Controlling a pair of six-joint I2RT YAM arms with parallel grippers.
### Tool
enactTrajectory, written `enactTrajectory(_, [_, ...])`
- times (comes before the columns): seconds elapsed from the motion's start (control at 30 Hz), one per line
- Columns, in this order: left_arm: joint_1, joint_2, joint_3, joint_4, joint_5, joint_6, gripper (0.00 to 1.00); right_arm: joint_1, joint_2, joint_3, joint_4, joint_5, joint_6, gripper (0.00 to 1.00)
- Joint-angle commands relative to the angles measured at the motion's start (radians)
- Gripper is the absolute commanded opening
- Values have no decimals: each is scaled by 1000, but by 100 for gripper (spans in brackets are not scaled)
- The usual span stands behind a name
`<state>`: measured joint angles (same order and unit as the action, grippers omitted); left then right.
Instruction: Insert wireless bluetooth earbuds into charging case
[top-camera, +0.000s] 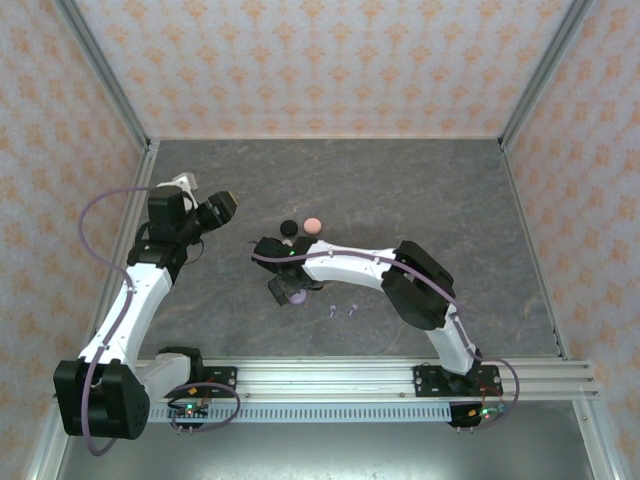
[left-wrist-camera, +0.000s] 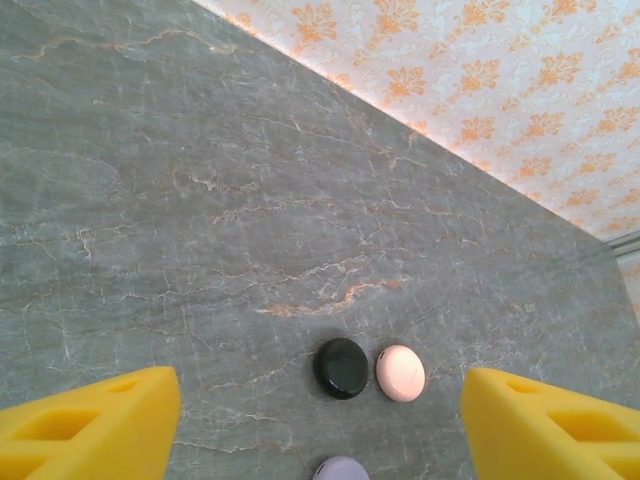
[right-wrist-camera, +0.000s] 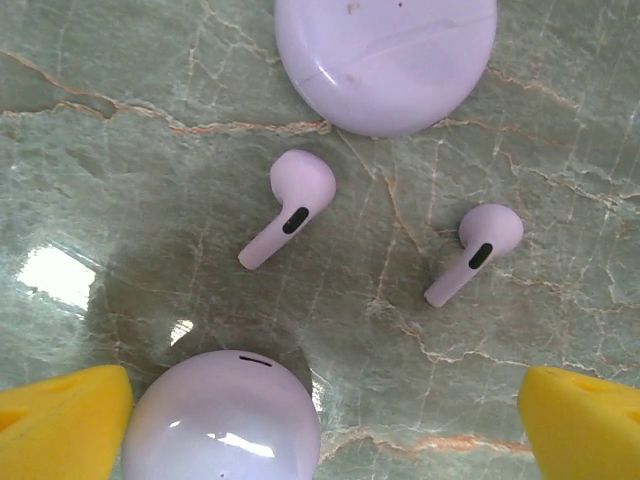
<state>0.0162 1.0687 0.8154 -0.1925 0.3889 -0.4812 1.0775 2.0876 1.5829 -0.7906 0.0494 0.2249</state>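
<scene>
The right gripper (right-wrist-camera: 325, 400) hangs spread wide and empty, a lilac case (right-wrist-camera: 225, 420) close between its fingers and two lilac earbuds (right-wrist-camera: 290, 205) lying loose just ahead, probably lined up for a pick, while the left gripper (left-wrist-camera: 320, 400), less widely spread, holds nothing.

Left arm (top-camera: 128, 305): white link shells between black joint housings, largest black housing (top-camera: 95, 398) at near left. Lilac cable (top-camera: 86, 215) in a wide loop along the outer side. Right arm (top-camera: 345, 266): matching white links, bulky black housings (top-camera: 415, 285) at mid-length, second lilac cable (top-camera: 512, 385) along the links and looped at the near base. Small green and red lights (top-camera: 186, 410) on the boards at both bases. Yellow pads (left-wrist-camera: 95, 420) on left jaws, wedge-shaped, moulded with rectangular recesses. Same yellow pads (right-wrist-camera: 65, 415) on right jaws, rounded at the corners.
</scene>
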Motion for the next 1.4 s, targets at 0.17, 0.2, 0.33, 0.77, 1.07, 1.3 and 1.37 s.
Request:
enactTrajectory(0.17, [11,-10,-3,-15,9,4,74,5,-45,-78,-47,12,34,99])
enactTrajectory(0.2, [10,-9,-2,-15,10,3,74,5,-54,-86,-47,10,34,99])
enactTrajectory(0.33, [11,-3,3,-15,9,1,74,1,-85,-125,-56,9,34,99])
enactTrajectory(0.77, [11,10,7,-15,8,1,75,-34,-172,-216,-1,-72,-1,99])
enactTrajectory(1.07, [11,10,7,-21,2,10,75,-37,-169,-172,30,-152,-54,99])
enactTrajectory(1.3, [11,-3,6,-41,-5,21,75,-43,-65,-74,-21,-126,-59,92])
enactTrajectory(1.37, [11,-7,6,-45,-9,25,75,-48,-55,-73,-14,-127,-50,91])
